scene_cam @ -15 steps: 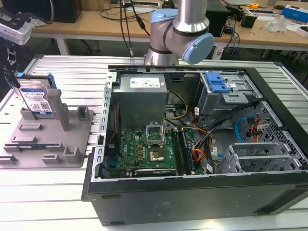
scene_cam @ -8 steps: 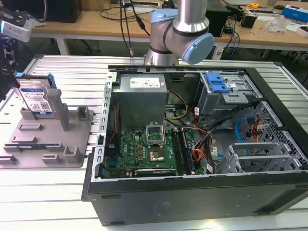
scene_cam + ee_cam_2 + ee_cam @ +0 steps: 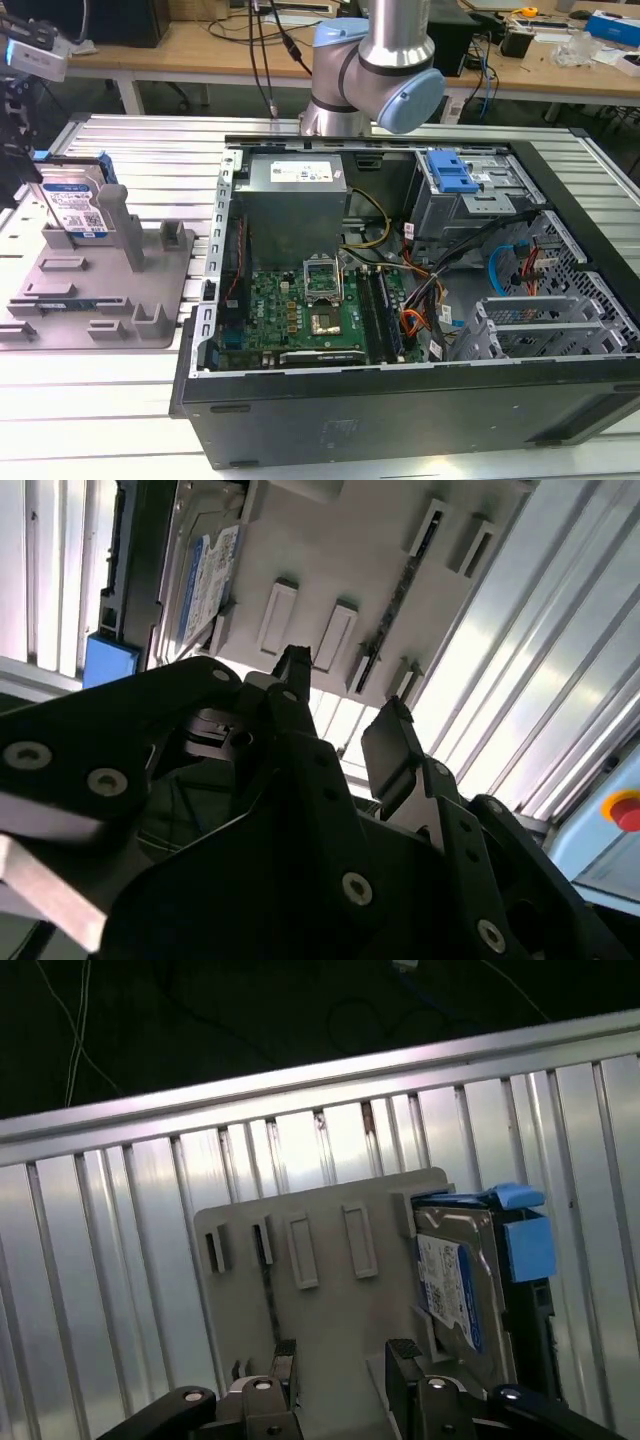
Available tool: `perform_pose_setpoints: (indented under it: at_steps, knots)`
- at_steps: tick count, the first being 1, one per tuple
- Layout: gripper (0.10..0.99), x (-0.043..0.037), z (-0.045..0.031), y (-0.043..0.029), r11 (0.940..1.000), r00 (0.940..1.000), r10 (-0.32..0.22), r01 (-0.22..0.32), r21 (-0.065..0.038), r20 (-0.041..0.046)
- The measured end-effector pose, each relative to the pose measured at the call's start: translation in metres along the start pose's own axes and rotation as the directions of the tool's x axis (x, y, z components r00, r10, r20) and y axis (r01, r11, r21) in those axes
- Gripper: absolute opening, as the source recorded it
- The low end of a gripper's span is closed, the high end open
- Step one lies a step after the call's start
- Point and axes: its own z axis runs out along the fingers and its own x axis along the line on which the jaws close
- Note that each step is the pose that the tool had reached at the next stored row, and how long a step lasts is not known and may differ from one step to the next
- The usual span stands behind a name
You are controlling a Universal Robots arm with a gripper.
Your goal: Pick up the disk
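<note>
The black two-fingered gripper point(image 3: 345, 1365) hangs open, nothing between its fingers point(image 3: 405, 1360), above the grey plastic fixture with upright posts point(image 3: 330, 1300) on the ribbed aluminium desk point(image 3: 110, 1260). The flat silver metal disk with a white-and-blue label point(image 3: 462, 1290) stands on edge in that fixture, below the gripper and beside its gap, apart from both fingers.

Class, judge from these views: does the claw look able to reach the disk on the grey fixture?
Probably yes: the open claw hangs over the fixture beside the disk, nothing between them.
</note>
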Motion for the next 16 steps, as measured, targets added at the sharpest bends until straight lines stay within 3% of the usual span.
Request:
perform_pose_setpoints:
  at_steps: [4, 11, 16]
  knots:
    - [0.482, 0.0001, 0.0008, 0.0000, 0.9967, 0.9967, -0.081, 0.081, 0.006, -0.0039]
    - [0.482, -0.0005, 0.0008, 0.0001, 0.9967, 0.9967, -0.081, 0.081, 0.006, -0.0042]
    - [0.482, -0.0187, 0.0008, 0.0031, 0.9962, 0.9962, -0.087, 0.087, 0.006, -0.0082]
